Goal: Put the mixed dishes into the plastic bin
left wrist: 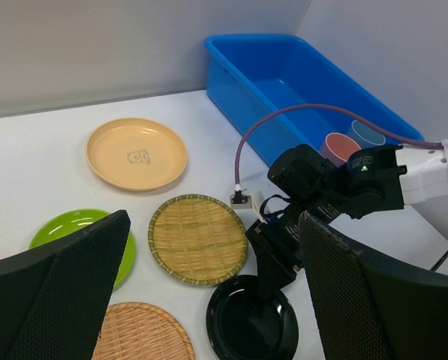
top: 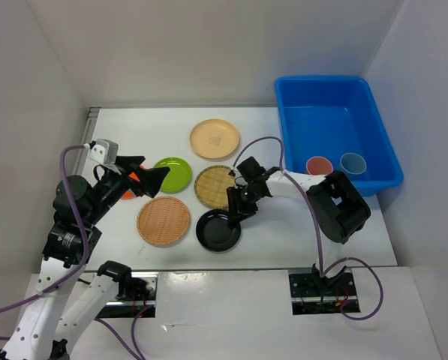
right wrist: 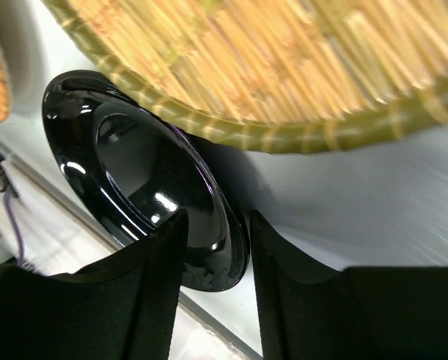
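My right gripper (top: 231,216) is closing on the far right rim of the glossy black bowl (top: 216,234), one finger inside and one outside (right wrist: 216,225); the bowl (right wrist: 133,165) rests on the table. My left gripper (top: 145,178) hangs open and empty above the left side, over the orange plate (top: 126,196), which is mostly hidden. A lime green plate (top: 175,172), a beige plate (top: 214,139) and two woven plates (top: 211,187) (top: 163,221) lie on the table. The pink cup (top: 319,166) and blue cup (top: 353,163) stand in the blue bin (top: 325,124).
The bin stands at the far right against the white side wall. White walls enclose the table on the left, back and right. The right arm's purple cable (top: 272,146) loops over the table beside the bin. The right arm's elbow (top: 340,206) sits just before the bin.
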`<state>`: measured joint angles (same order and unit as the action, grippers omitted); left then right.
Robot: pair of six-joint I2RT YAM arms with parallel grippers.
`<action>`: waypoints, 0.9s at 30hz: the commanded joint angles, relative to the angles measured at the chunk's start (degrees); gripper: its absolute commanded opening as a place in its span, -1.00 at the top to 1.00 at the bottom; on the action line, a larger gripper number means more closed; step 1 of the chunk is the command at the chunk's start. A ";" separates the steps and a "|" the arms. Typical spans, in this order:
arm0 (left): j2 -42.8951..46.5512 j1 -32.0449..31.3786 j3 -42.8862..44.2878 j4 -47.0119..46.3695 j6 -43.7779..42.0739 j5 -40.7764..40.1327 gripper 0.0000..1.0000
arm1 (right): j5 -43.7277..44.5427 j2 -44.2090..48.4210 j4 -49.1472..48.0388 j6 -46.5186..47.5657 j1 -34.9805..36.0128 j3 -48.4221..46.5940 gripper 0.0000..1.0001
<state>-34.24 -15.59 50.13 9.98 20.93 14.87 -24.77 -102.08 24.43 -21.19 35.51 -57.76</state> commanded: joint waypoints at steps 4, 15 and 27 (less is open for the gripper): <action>1.02 -0.23 1.64 -1.19 -1.86 -0.46 -0.98 | -2.65 -3.91 -4.30 3.08 0.53 3.00 0.33; 1.54 -0.23 1.64 -1.19 -1.86 -0.99 -0.98 | -1.59 -4.01 -4.04 3.08 0.53 4.06 0.95; 1.54 -0.23 0.58 -1.80 -1.33 -0.99 -0.98 | -1.68 12.43 15.12 5.28 -1.66 -7.10 1.00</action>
<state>-33.15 -15.59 50.13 10.33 20.75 13.74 -27.29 -94.32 33.21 -17.85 35.00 -59.96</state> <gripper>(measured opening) 0.992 0.075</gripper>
